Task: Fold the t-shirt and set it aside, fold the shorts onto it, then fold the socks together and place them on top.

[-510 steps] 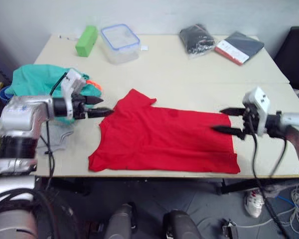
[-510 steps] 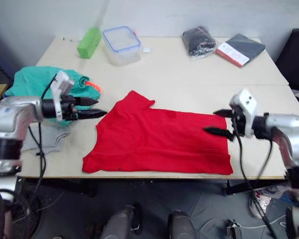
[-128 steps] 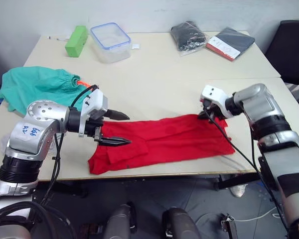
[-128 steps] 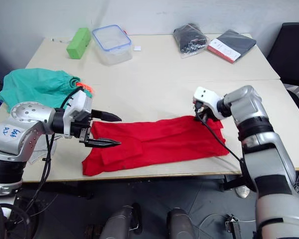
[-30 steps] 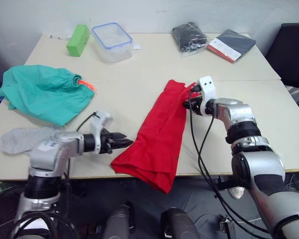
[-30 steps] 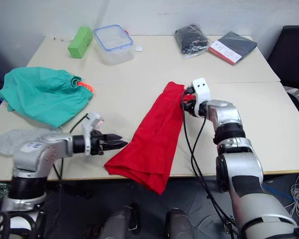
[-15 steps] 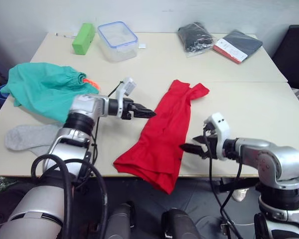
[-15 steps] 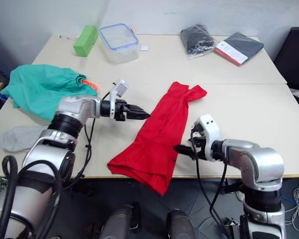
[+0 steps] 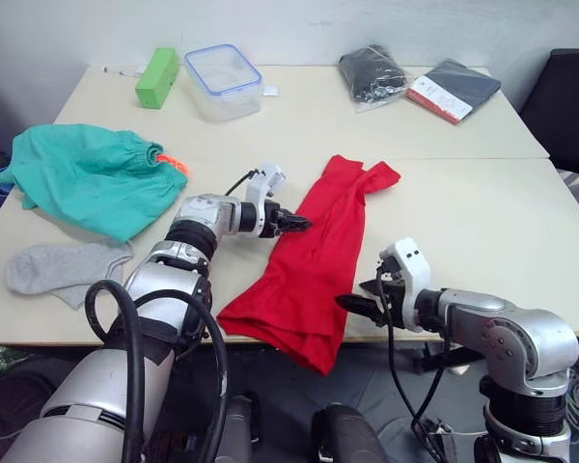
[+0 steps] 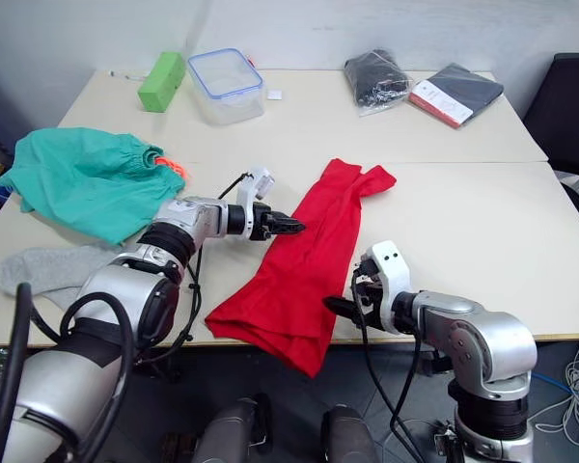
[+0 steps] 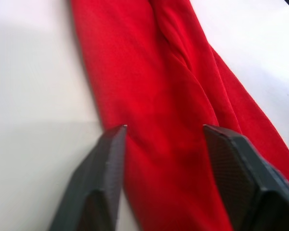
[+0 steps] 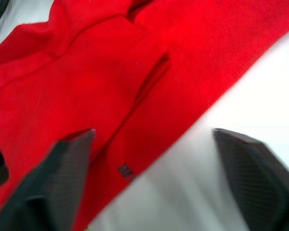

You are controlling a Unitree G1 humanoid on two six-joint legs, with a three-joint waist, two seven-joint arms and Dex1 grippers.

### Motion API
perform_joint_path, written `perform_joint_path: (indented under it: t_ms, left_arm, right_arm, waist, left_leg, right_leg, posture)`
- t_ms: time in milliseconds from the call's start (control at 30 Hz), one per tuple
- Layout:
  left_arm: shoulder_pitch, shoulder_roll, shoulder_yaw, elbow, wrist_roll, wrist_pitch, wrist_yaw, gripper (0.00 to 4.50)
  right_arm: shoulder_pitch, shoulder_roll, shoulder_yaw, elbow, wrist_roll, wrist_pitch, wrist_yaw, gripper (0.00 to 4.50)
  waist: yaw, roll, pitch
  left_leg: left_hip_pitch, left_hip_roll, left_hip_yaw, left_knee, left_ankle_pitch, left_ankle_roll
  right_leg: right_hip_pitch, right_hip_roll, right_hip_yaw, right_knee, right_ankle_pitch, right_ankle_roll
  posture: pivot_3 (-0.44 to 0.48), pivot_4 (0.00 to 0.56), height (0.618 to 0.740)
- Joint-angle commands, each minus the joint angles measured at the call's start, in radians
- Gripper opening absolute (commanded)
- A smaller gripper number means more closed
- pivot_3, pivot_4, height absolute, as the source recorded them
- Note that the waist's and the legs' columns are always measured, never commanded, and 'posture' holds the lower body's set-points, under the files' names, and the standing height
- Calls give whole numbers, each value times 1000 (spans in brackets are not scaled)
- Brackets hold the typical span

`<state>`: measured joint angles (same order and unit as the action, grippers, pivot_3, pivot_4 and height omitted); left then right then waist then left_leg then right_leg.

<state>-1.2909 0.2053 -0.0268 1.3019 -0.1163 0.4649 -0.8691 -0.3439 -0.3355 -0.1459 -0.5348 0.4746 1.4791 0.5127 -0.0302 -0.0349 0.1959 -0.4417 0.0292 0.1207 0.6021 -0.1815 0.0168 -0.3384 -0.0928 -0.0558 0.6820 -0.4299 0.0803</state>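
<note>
The red t-shirt [image 9: 314,260] lies as a long folded strip running diagonally across the table [image 9: 482,212], and its near end hangs over the front edge. My left gripper [image 9: 299,224] is at the strip's left edge, about halfway along. Its fingers stand apart, one finger [image 11: 101,168] on bare table and the other on red cloth. My right gripper [image 9: 353,303] is open at the strip's right edge near the table front, one finger over the cloth [image 12: 135,72] and the other over bare table. The teal-green shorts [image 9: 87,178] lie bunched at the far left. The grey socks [image 9: 58,268] lie in front of them.
Along the back of the table stand a green block [image 9: 155,76] and a clear box with a blue rim [image 9: 223,81]. A black bagged bundle [image 9: 371,73] and a dark book [image 9: 454,87] lie there too. A black chair [image 9: 569,96] stands at the right.
My left gripper has moved a little right onto the shirt's left edge. My right gripper has slid left and nearer the table front, against the shirt's right edge. The shirt has been folded from flat into a long strip.
</note>
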Motion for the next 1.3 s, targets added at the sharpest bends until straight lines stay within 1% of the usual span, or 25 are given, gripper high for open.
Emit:
perform_joint_path:
  t_ms: [33, 67, 167, 200, 267, 367, 500, 600, 700, 733, 800, 933, 1033, 1167, 1300]
  left_arm:
    - [-11, -14, 18, -1, 14, 6, -12, 1343]
    - [-10, -15, 24, -1, 15, 6, -11, 1108]
    - [-9, -17, 44, 0, 12, 9, -4, 80]
    - [-8, -18, 50, -1, 11, 8, -2, 0]
    - [-6, -19, 68, -2, 6, 2, 7, 0]
    - [-5, -17, 109, -1, -9, -13, 51, 0]
    - [-8, -15, 171, 4, -27, -35, 151, 0]
    - [-17, -8, 225, 8, -52, -19, 199, 0]
    - [-20, -4, 232, 7, -43, -1, 193, 0]
    - [-19, -2, 231, 6, -38, 3, 186, 177]
    - [-23, 4, 223, 2, -35, 28, 130, 540]
    - [-23, 10, 148, -3, 35, 18, 77, 1818]
    - [-21, 1, 123, 2, 66, 9, 88, 2727]
    - [-30, -27, 122, 13, 71, 11, 108, 2727]
    - [-30, -59, 83, 25, 116, 19, 131, 2727]
  right_arm:
    - [-7, 30, 63, 96, 4, -24, -22, 2451]
    - [-16, 31, 70, 118, 0, -37, -26, 2204]
    - [-33, 30, 76, 164, -2, -62, -36, 1052]
    - [-34, 23, 82, 168, 0, -67, -35, 652]
    - [-40, 9, 88, 174, 7, -74, -29, 43]
    - [-67, -25, 92, 199, 12, -91, -12, 43]
    - [-136, -67, 92, 280, 6, -140, 9, 43]
    - [-234, -117, 109, 428, -26, -231, 40, 43]
    - [-289, -144, 127, 514, -32, -282, 61, 43]
    - [-298, -149, 133, 526, -31, -290, 67, 15]
    - [-298, -154, 147, 518, -21, -291, 82, 0]
    - [-235, -151, 163, 411, 12, -252, 89, 0]
    - [-185, -146, 145, 342, 28, -227, 70, 0]
    - [-130, -149, 106, 264, 50, -191, 44, 0]
    - [-90, -152, 74, 197, 71, -157, 22, 0]
  waist:
    - [-2, 0, 0]
    - [-2, 0, 0]
    - [-3, 0, 0]
    - [-3, 0, 0]
    - [-3, 0, 0]
    - [-3, 0, 0]
    - [-4, 0, 0]
    - [-3, -1, 0]
    - [2, -1, 0]
    - [4, -1, 0]
    - [4, -1, 0]
    - [3, -1, 0]
    - [3, -1, 0]
    - [3, -1, 0]
    - [11, -1, 0]
  left_leg:
    - [0, 0, 0, 0, 0, 0]
    - [0, 0, 0, 0, 0, 0]
    - [0, 0, 0, 0, 0, 0]
    - [0, 0, 0, 0, 0, 0]
    - [0, 0, 0, 0, 0, 0]
    - [0, 0, 0, 0, 0, 0]
    - [0, 0, 0, 1, 0, 0]
    - [0, 0, 0, 3, 0, 0]
    - [0, 0, 0, 5, 0, 1]
    - [-1, 0, 0, 5, 0, 1]
    - [-2, 0, 0, 6, 0, 1]
    - [-2, -1, 0, 5, -1, 1]
    - [-2, 0, 0, 6, -1, 1]
    - [-2, 0, 0, 6, -1, 1]
    - [-2, -1, -1, 7, -1, 1]
  right_leg:
    - [0, 0, 0, 0, 0, 0]
    - [0, 0, 0, 0, 0, 0]
    - [-1, 0, 0, 1, 0, 0]
    - [-1, 0, 0, 1, 0, 0]
    - [-1, 0, 0, 1, 0, 0]
    - [-1, 0, 0, 1, 0, 0]
    - [-1, 0, 0, 2, 0, 0]
    - [-1, 0, 0, 5, 0, 0]
    - [-2, -1, 0, 6, 0, 0]
    - [-2, -1, -1, 6, 0, 0]
    - [-2, -1, -2, 6, 0, 0]
    - [-2, -1, -4, 5, 0, 0]
    - [-2, -1, -4, 5, 0, 0]
    - [-1, -1, -4, 5, 0, 0]
    - [-1, -2, -5, 5, 0, 0]
  posture:
    - [0, 150, 740]
    - [0, 150, 740]
    - [0, 150, 740]
    - [0, 150, 740]
    - [0, 150, 740]
    - [0, 150, 740]
    - [0, 150, 740]
    - [0, 150, 740]
    - [0, 150, 740]
    - [0, 150, 740]
    - [0, 150, 740]
    - [0, 150, 740]
    - [0, 150, 740]
    - [0, 150, 740]
    - [0, 150, 740]
